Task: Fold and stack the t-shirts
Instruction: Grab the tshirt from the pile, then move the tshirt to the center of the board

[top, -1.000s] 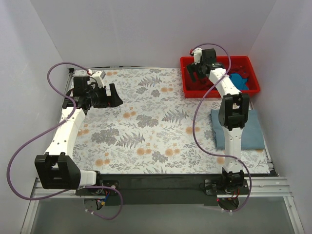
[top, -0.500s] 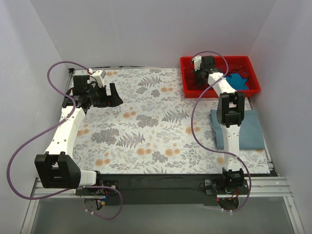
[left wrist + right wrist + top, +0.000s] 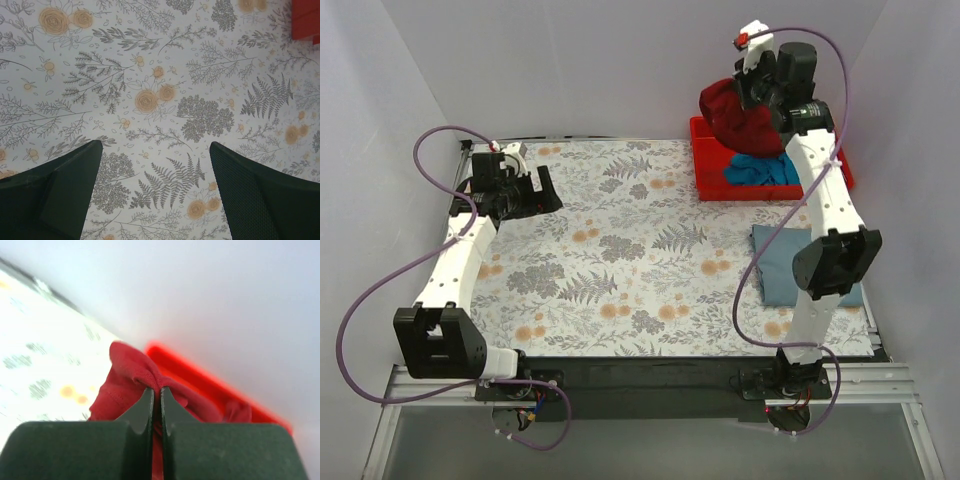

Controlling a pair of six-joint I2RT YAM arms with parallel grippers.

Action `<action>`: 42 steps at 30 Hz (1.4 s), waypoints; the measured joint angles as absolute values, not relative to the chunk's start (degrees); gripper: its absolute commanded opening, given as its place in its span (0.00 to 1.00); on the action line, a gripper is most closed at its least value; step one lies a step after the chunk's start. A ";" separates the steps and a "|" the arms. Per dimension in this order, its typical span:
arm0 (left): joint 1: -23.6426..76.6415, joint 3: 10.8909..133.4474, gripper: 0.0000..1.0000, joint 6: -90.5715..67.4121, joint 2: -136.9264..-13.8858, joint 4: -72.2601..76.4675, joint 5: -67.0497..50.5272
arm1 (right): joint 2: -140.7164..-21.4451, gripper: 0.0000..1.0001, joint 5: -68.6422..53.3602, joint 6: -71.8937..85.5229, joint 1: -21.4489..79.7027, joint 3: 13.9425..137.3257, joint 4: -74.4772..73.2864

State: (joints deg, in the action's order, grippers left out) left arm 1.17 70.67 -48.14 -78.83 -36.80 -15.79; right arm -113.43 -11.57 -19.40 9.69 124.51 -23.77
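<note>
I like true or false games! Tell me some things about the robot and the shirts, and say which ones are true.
1. The right gripper is pinching the dark red t-shirt. True.
2. The dark red t-shirt lies flat on the table. False: it hangs bunched in the air above the red bin.
3. The left gripper holds a shirt. False: it is open and empty over the table.
4. The teal-blue t-shirt is in the red bin. True.
5. The grey-blue t-shirt is in the bin. False: it lies on the table.

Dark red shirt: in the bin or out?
Out. The dark red shirt hangs bunched from the right gripper above the red bin; the teal shirt lies inside.
</note>
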 measured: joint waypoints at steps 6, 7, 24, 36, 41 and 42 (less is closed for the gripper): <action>1.06 70.65 0.88 -49.36 -76.99 -34.76 -14.11 | -103.11 0.01 -16.45 -16.84 16.73 125.47 -18.48; 1.06 70.65 0.88 -49.39 -76.47 -34.50 -13.67 | -102.04 0.01 -17.02 -16.36 18.39 125.47 -17.43; -2.81 70.04 0.92 -50.57 -70.26 -33.21 -7.86 | -92.07 0.01 -17.69 -14.33 36.49 113.82 -4.56; -3.16 70.74 0.92 -37.12 -72.29 -41.04 -19.68 | -77.84 0.80 -0.12 -7.62 32.88 71.20 -5.63; -2.42 64.05 0.81 -23.11 -72.18 -47.90 -27.07 | -74.08 0.82 3.20 -9.15 25.89 63.48 -13.30; -1.74 62.04 0.80 -20.80 -72.18 -48.86 -27.66 | -73.65 0.82 2.28 -10.11 25.58 63.07 -14.66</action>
